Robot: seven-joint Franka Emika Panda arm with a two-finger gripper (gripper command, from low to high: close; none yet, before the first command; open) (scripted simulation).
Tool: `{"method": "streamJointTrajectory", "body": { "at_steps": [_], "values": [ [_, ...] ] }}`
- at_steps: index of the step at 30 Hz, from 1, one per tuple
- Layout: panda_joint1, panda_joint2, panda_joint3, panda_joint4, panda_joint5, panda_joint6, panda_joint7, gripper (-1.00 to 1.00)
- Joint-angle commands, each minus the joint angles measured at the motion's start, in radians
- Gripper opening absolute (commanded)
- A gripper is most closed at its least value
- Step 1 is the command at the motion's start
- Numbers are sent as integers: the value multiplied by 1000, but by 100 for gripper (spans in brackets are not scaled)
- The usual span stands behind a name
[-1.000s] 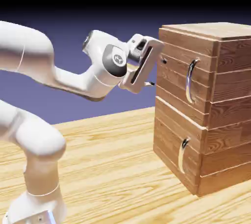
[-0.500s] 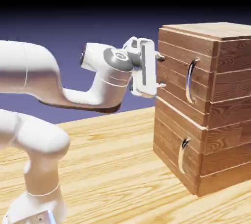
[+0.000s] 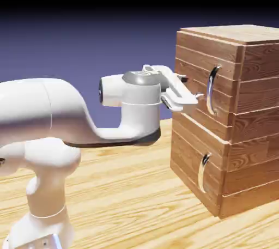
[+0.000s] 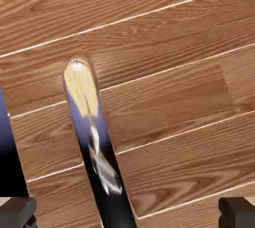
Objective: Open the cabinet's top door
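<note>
claw [image 3: 193, 87]: spread wide, nothing between its 2 fingers | top door [image 3: 193, 64]: shut, on the upper front of the cabinet [image 3: 261, 90] | long handle [image 3: 210, 91]: sits off-centre in the hand view, toward the left fingertip | risk: closing uncentred could knock the handle or pull crookedly, causing a slip

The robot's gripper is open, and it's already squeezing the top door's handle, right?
Not quite: the gripper is open, but it isn't squeezing the top door's handle. The hand view shows its fingertips wide apart, not closed on the handle.
</note>
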Motion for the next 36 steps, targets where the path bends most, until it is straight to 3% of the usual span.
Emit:
{"method": "streamJointTrajectory", "body": {
  "at_steps": [1,6,11,12,17,29,36],
  "values": [
    [13,-9,-17,3,-44,-4,-18,0],
    [55,-37,-69,14,-180,-15,-76,0],
    [233,22,-153,139,-210,-62,-61,0],
    [233,22,-153,139,-210,-62,-61,-100],
    [96,63,-42,22,-148,-161,-12,-100],
    [-266,334,308,-19,-244,-126,465,-100],
    [-460,255,534,-169,47,-222,325,-100]
  ]
}}
